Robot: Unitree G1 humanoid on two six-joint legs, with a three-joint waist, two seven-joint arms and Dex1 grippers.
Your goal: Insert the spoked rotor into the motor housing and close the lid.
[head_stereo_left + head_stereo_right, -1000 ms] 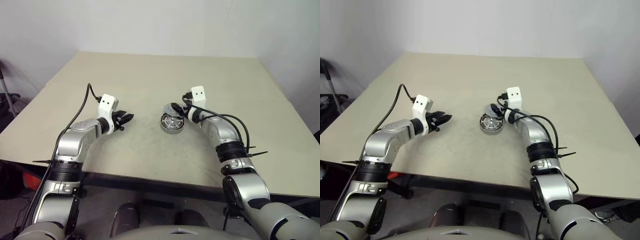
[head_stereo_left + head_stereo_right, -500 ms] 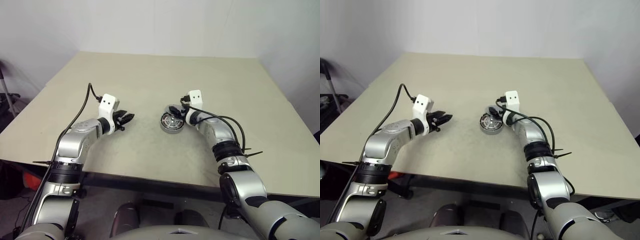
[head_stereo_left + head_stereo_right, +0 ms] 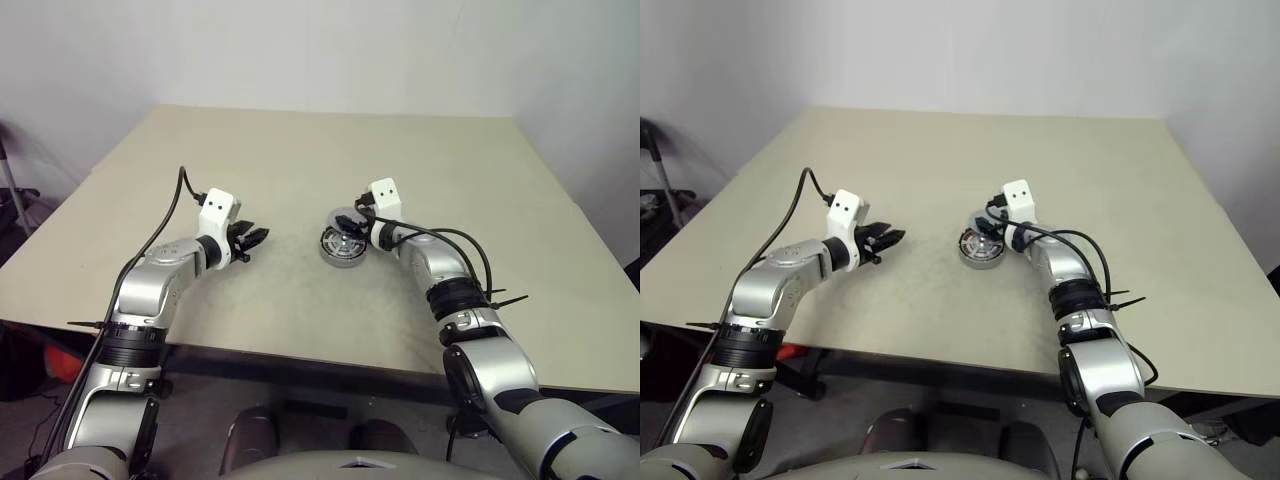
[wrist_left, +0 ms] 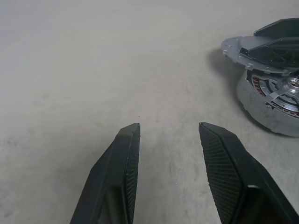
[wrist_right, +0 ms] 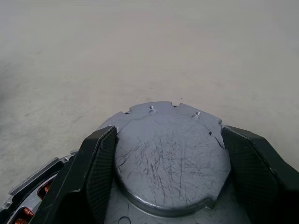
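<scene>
Beige tabletop [image 3: 300, 160] against pale walls carries one landmark, the round shallow metal motor housing [image 3: 343, 249] with copper-brown windings; the right gripper [image 5: 163, 154] grasps the grey notched-edge metal lid [image 5: 170, 156] by its raised round centre, hovering tilted just above that housing, not yet seated. To the housing's left the left gripper [image 4: 168, 135] hangs released and empty, while silvery spokes inside suggest the dark spoked rotor [image 4: 280, 91] is already in, though largely hidden
</scene>
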